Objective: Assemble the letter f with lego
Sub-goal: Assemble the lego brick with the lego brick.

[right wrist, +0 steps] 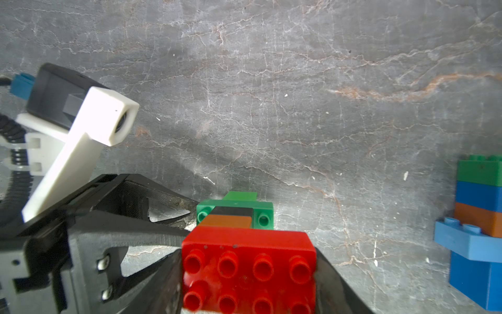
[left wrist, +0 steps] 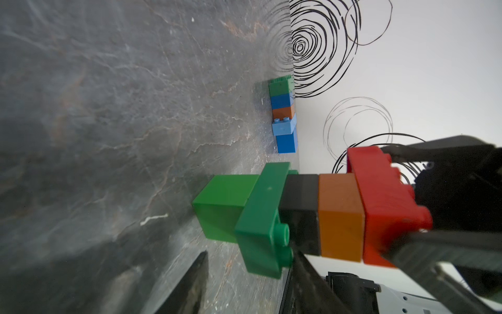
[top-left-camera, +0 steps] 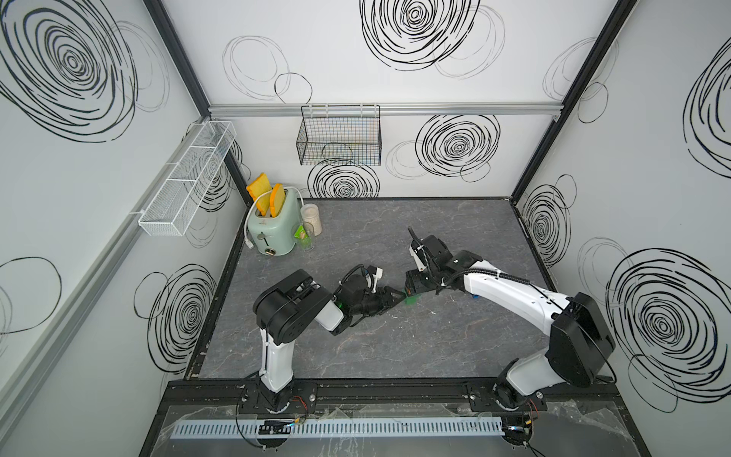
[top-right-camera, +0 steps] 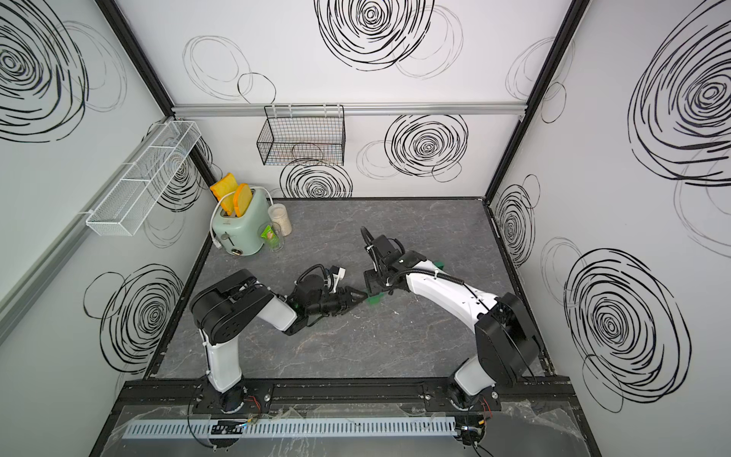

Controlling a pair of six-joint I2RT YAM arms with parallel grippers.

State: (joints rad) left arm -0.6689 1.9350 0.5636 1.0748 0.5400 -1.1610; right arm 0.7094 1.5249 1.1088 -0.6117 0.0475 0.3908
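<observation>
Right gripper (right wrist: 248,282) clamped on the red brick (right wrist: 248,242) capping a lego stack (left wrist: 298,212): red, orange, black, dark green, light green, bottom end on the grey table (right wrist: 271,108), mid-table. Left gripper (right wrist: 191,217) part open, fingers either side of the dark green brick (left wrist: 260,217); cannot tell if it pinches, possibly touching. Second stack (right wrist: 478,217) sits well apart.

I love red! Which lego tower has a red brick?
The held tower, in the right gripper: red at its gripped end. The loose tower has none.
</observation>
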